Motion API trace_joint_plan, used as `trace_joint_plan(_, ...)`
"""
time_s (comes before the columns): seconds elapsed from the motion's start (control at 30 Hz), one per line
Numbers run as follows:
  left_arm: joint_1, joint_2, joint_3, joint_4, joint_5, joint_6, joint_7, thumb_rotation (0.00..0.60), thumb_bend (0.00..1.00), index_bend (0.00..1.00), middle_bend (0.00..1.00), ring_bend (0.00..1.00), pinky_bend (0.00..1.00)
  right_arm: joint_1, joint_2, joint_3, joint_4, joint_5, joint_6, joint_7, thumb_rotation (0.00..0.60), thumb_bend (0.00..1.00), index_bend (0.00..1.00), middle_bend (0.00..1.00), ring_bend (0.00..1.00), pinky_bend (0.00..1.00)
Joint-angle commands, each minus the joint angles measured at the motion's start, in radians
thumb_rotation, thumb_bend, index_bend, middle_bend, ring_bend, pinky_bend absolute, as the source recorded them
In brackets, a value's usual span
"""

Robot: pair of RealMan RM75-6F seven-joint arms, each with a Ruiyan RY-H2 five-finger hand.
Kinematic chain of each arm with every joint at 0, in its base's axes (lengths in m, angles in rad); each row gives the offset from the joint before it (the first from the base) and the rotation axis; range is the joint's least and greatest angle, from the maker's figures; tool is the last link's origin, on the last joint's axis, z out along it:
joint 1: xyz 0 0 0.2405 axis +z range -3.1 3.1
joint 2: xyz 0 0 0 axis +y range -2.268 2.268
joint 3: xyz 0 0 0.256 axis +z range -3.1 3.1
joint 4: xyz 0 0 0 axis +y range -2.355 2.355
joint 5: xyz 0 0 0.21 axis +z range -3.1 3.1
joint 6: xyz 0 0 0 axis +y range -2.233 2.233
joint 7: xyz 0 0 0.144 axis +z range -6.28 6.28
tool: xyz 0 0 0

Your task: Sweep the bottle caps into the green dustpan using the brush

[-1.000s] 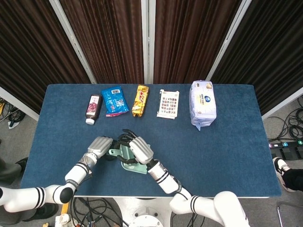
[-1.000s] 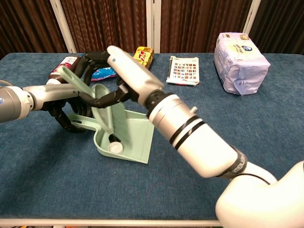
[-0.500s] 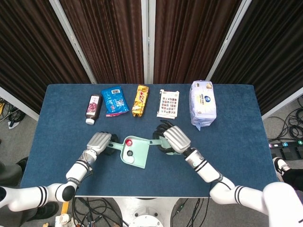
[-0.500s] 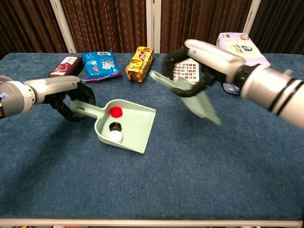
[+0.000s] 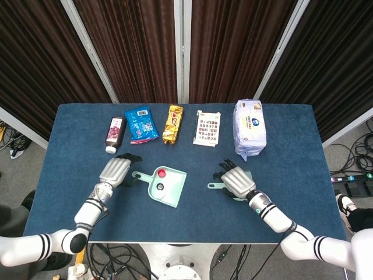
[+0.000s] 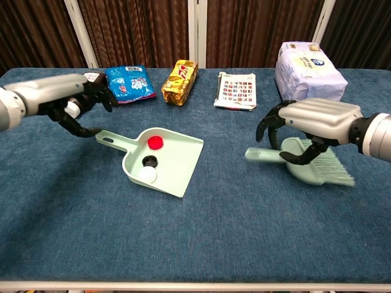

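On the blue cloth-covered counter [image 6: 201,244], a pale green plastic dustpan [image 6: 162,160] lies flat with its handle pointing toward the robot's left side. Three bottle caps sit inside it: a red cap [image 6: 155,142] toward the back, a black cap [image 6: 148,162] in the middle and a white cap [image 6: 146,174] just beside the black one, nearest the pan's closed wall.

The left hand [image 6: 78,104] hovers just off the end of the dustpan handle, its dark fingers [image 6: 91,130] curled downward and spread, holding nothing; whether a fingertip touches the handle cannot be told.

The right hand [image 6: 305,125] is well apart from the dustpan, on the other side of the counter. It rests over a pale green brush [image 6: 299,162] with light bristles that lies on the cloth, handle pointing toward the dustpan. Its fingers [image 6: 272,125] arch loosely over the brush's neck; whether they clasp it or only cover it is not clear.

Along the far edge stand a dark juice bottle [image 5: 115,133] lying on its side, a blue snack bag [image 5: 140,124], a gold snack packet [image 5: 172,123], a white printed card packet [image 5: 207,128] and a lilac tissue pack [image 5: 249,128].
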Motion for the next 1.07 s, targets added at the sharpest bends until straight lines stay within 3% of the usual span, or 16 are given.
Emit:
trace_joint_plan(0.03, 0.051, 0.05, 0.007, -0.045, 0.037, 0.084, 0.008, 0.6, 0.33, 0.23, 0.24, 0.15, 0.21, -0.033, 0.016, -0.001, -0.021, 0.031, 0.018, -0.024, 0.6, 0.12, 0.01, 0.19, 0.0, 0.0)
trace_joint_plan(0.13, 0.102, 0.084, 0.021, -0.064, 0.066, 0.166, 0.009, 0.6, 0.32, 0.23, 0.24, 0.15, 0.2, -0.083, 0.028, 0.005, -0.013, 0.018, 0.099, 0.052, 0.6, 0.07, 0.0, 0.18, 0.0, 0.02)
trace_joint_plan(0.33, 0.218, 0.149, 0.063, -0.06, 0.118, 0.332, 0.042, 0.6, 0.32, 0.24, 0.25, 0.15, 0.19, -0.212, 0.135, 0.0, -0.035, -0.014, 0.293, 0.182, 0.6, 0.16, 0.04, 0.27, 0.02, 0.1)
trace_joint_plan(0.5, 0.337, 0.176, 0.11, -0.02, 0.177, 0.477, 0.026, 0.6, 0.3, 0.25, 0.25, 0.15, 0.17, -0.347, 0.231, -0.026, -0.082, -0.01, 0.448, 0.21, 0.6, 0.16, 0.05, 0.21, 0.01, 0.1)
trace_joint_plan(0.67, 0.444, 0.211, 0.155, -0.033, 0.247, 0.59, -0.011, 0.6, 0.26, 0.25, 0.25, 0.15, 0.15, -0.461, 0.309, -0.046, -0.158, -0.008, 0.569, 0.218, 0.6, 0.16, 0.0, 0.13, 0.0, 0.02)
trace_joint_plan(0.87, 0.547, 0.237, 0.204, -0.095, 0.322, 0.686, -0.004, 0.6, 0.22, 0.25, 0.25, 0.15, 0.13, -0.566, 0.343, -0.074, -0.196, -0.04, 0.671, 0.252, 0.6, 0.17, 0.0, 0.09, 0.0, 0.0)
trace_joint_plan(1.07, 0.596, 0.25, 0.227, -0.15, 0.366, 0.688, -0.018, 0.6, 0.21, 0.25, 0.25, 0.15, 0.12, -0.616, 0.357, -0.084, -0.214, -0.067, 0.696, 0.26, 0.6, 0.19, 0.0, 0.1, 0.0, 0.0)
